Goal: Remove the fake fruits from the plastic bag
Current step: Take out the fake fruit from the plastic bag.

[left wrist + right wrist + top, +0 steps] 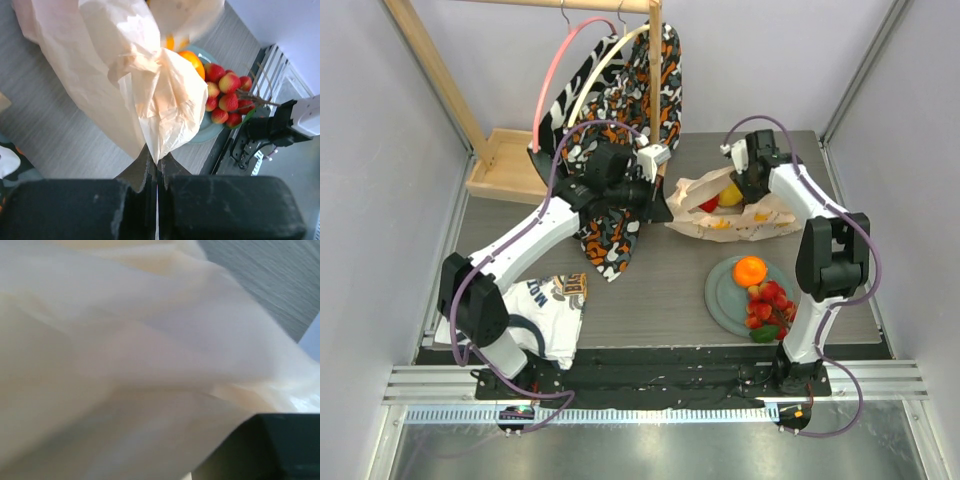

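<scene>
Left gripper [157, 162] is pinching the flimsy bag [100, 80] at its bunched edge (best hold), right gripper [748, 184] is sitting in its mouth beside light, slick fruits [730, 193], can't tell whether it's clamped.

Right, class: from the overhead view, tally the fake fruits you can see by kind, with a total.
Orange: 1
Red berry cluster: 1
Red fruit, in the plastic bag: 1
Yellow fruit, in the bag: 1
Total: 4
</scene>
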Robot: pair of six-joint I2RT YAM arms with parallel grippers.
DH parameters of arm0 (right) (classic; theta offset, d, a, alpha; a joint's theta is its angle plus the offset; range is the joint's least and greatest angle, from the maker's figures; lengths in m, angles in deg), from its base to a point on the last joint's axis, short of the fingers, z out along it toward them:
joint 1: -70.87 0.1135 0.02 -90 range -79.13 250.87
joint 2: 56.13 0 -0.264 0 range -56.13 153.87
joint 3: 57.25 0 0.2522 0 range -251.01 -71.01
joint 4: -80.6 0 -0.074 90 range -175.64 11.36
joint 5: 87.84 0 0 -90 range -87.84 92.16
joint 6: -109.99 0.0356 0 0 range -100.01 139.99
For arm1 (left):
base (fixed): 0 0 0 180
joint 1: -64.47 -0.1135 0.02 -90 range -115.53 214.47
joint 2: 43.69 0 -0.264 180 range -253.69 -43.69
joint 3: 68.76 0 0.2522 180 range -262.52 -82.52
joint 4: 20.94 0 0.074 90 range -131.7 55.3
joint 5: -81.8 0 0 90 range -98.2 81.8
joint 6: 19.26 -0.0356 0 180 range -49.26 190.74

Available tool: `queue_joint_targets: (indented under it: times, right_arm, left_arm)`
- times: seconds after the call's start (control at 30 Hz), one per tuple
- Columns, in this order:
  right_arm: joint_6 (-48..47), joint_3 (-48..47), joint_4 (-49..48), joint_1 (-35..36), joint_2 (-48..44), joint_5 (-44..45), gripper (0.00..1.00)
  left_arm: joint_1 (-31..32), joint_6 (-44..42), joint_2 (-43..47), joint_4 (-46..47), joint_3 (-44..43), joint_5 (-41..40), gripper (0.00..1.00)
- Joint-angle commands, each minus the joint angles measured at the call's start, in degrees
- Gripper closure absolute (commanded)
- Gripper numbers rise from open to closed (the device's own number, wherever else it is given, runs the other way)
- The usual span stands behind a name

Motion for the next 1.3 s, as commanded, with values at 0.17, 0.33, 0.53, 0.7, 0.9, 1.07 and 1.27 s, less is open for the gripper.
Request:
queue_joint_targets:
  times: [0.17,0.33,0.53,0.7,0.9,1.07,1.27]
  right_arm:
    - [4.4,-4.6,1.2,0.7,-0.4,-8.6,0.3]
    - [6.8,-9.3,0.8,0.8,5.1,-7.1,0.16]
    - [7.2,-16.9,0.1,0.8,11.6,-5.5,0.1]
    - [7.4,-23.2,0.6,0.5,19.8,-8.3,0.12]
    - [5.1,-29.5,4.9,-0.3,21.7,-11.3,0.57]
    - [3.5,-32.1,13.9,-0.8,16.4,-18.1,0.67]
    - [-1.0,-23.9,21.5,-1.0,3.3,-29.0,0.68]
  left_arm:
    - [0.6,-0.9,0.1,2.0,1.3,2.2,1.0]
    - [0.6,-0.9,-1.8,2.1,-1.9,2.1,1.0]
    - [0.7,-1.1,-3.5,1.6,-4.0,3.0,1.0]
    - [0.8,-1.4,-4.2,1.1,-3.9,3.2,1.0]
    - [1.2,-2.4,-5.3,0.6,-5.2,1.8,1.0]
    - [1.2,-2.8,-6.8,0.6,-8.1,0.9,1.0]
    - [1.2,-2.8,-8.9,1.4,-11.3,-0.5,1.0]
